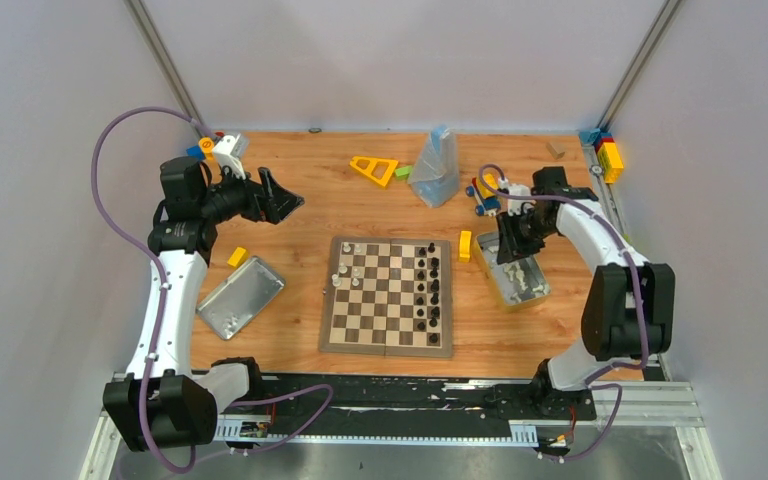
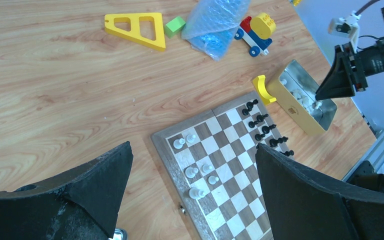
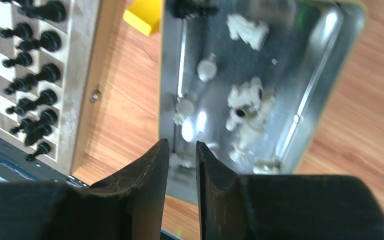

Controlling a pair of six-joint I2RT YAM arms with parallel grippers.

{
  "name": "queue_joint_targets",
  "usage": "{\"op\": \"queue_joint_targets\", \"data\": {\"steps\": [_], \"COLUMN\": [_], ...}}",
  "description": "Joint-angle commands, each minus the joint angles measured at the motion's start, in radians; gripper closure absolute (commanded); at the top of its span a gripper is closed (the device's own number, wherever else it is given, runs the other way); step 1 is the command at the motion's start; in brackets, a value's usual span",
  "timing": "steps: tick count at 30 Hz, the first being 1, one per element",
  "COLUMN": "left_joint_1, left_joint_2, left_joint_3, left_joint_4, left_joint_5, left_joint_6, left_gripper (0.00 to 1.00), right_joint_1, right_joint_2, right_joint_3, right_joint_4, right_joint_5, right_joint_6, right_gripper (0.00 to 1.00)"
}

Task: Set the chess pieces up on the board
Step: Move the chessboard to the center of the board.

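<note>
Fetching a white piece (image 3: pixel 207 67)
Our right gripper (image 3: pixel 180 150) hangs over the tin (image 3: pixel 290 55), jaws slightly parted, empty; left gripper (image 2: pixel 192 150) spread. Next we pinch a white piece there for the board (image 1: pixel 380 320).

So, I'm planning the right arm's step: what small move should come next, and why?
Probably open the right pincer wider and lower it onto a white piece in the tin. Its jaws stand narrowly apart just above the tin, seemingly empty, and the white side of the board is mostly bare.
</note>
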Motion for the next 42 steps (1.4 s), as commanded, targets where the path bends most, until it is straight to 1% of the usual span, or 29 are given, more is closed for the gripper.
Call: {"op": "queue_joint_targets", "data": {"steps": [1, 4, 7, 10, 13, 18, 20, 22, 24, 27, 31, 35, 38, 42], "left_joint_1": [0.013, 0.012, 0.012, 0.013, 0.012, 0.013, 0.012, 0.012, 0.012, 0.013, 0.013, 0.013, 0.012, 0.012], "left_joint_2": [-0.005, -0.004, -0.001, 0.002, 0.011, 0.025, 0.035, 0.046, 0.054, 0.062, 0.085, 0.128, 0.157, 0.162], "left_joint_3": [0.014, 0.014, 0.015, 0.013, 0.013, 0.021, 0.026, 0.029, 0.033, 0.046, 0.059, 0.079, 0.091, 0.086], "left_joint_4": [0.026, 0.026, 0.025, 0.025, 0.022, 0.016, 0.012, 0.008, 0.002, -0.013, -0.021, -0.023, -0.027, -0.016], "left_joint_5": [0.007, 0.004, 0.004, 0.005, 0.005, 0.008, 0.008, 0.009, 0.008, 0.004, 0.003, 0.016, 0.033, 0.043], "left_joint_6": [0.015, 0.018, 0.021, 0.026, 0.034, 0.041, 0.045, 0.047, 0.053, 0.065, 0.081, 0.084, 0.089, 0.098], "left_gripper": [0.0, 0.0, 0.0, 0.0, 0.0, 0.0, 0.0, 0.0, 0.0, 0.0, 0.0, 0.0, 0.0, 0.0], "right_joint_1": [-0.066, -0.07, -0.065, -0.047, 0.05, 0.188, 0.233, 0.25, 0.25, 0.233, 0.16, 0.103, 0.097, 0.09], "right_joint_2": [-0.09, -0.114, -0.115, -0.119, -0.133, -0.133, -0.103, -0.069, -0.043, -0.046, -0.058, -0.051, -0.045, -0.011], "right_joint_3": [-0.056, -0.114, -0.184, -0.234, -0.263, -0.237, -0.202, -0.158, -0.118, -0.073, -0.013, 0.002, -0.006, -0.023], "right_joint_4": [-0.041, -0.036, -0.018, -0.01, -0.015, -0.031, -0.045, -0.043, -0.024, 0.029, 0.063, 0.113, 0.158, 0.218], "right_joint_5": [0.038, 0.103, 0.141, 0.144, 0.128, 0.131, 0.088, 0.032, 0.033, 0.097, 0.153, 0.19, 0.182, 0.214], "right_joint_6": [-0.127, -0.168, -0.179, -0.171, -0.147, -0.131, -0.123, -0.11, -0.092, -0.065, -0.032, -0.036, -0.026, -0.012], "right_gripper": [0.74, 0.8, 0.84, 0.85, 0.86, 0.85, 0.84, 0.84, 0.84, 0.79, 0.76, 0.75, 0.71, 0.71]}}
